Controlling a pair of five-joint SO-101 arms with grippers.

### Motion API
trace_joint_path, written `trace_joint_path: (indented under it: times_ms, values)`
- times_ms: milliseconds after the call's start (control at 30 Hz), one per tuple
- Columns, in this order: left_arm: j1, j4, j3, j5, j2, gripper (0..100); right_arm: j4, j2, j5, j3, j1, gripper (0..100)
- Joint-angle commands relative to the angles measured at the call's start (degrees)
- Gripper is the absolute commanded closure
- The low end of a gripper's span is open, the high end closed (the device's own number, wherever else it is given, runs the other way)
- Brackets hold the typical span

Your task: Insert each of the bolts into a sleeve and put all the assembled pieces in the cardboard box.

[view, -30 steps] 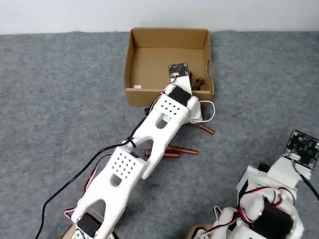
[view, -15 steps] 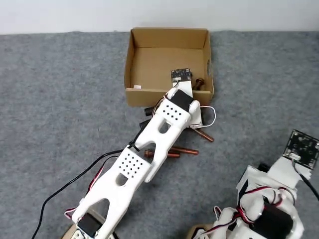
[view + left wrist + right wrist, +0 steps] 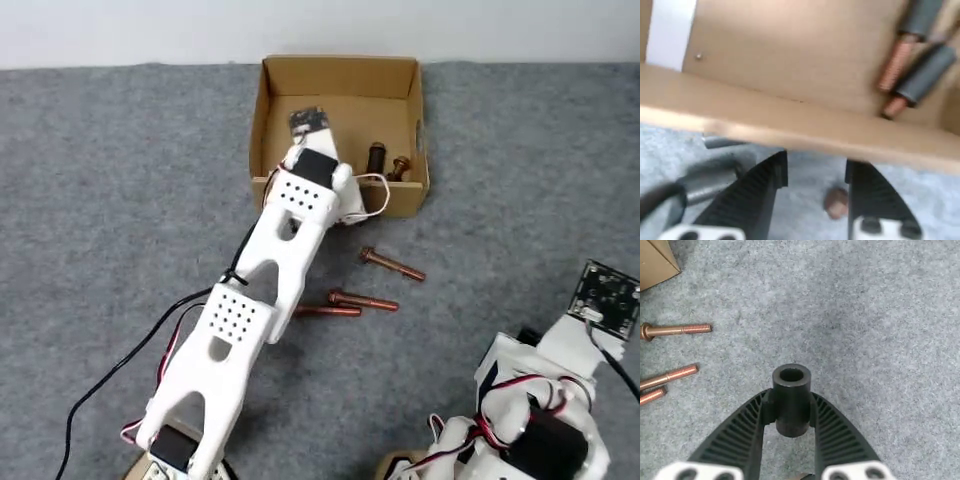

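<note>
grey carpet (image 3: pixel 120 200): left gripper (image 3: pixel 816 164) gapes at box (image 3: pixel 790 116) rim, right gripper (image 3: pixel 791 401) clamps sleeve (image 3: pixel 791 387).

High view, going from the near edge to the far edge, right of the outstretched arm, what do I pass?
White right arm → pair of copper bolts lying close together → single copper bolt → brown cardboard box holding two sleeved bolts.
</note>
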Motion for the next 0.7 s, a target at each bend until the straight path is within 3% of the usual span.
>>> trace_joint_path:
  times_ms: [0,333,667]
  values:
    - [2.9,1.9,0.7,-1.2,-7.3,80,-1.3,0.0,-0.2,-0.2,0.5,99.1]
    - [14.5,1.6,26.9,-1.1,-17.8,80,-1.3,0.0,-0.2,-0.2,0.5,99.1]
    - [12.2,-2.3,22.5,1.4,-14.4,80,-1.3,0.0,-0.1,-0.2,0.4,99.1]
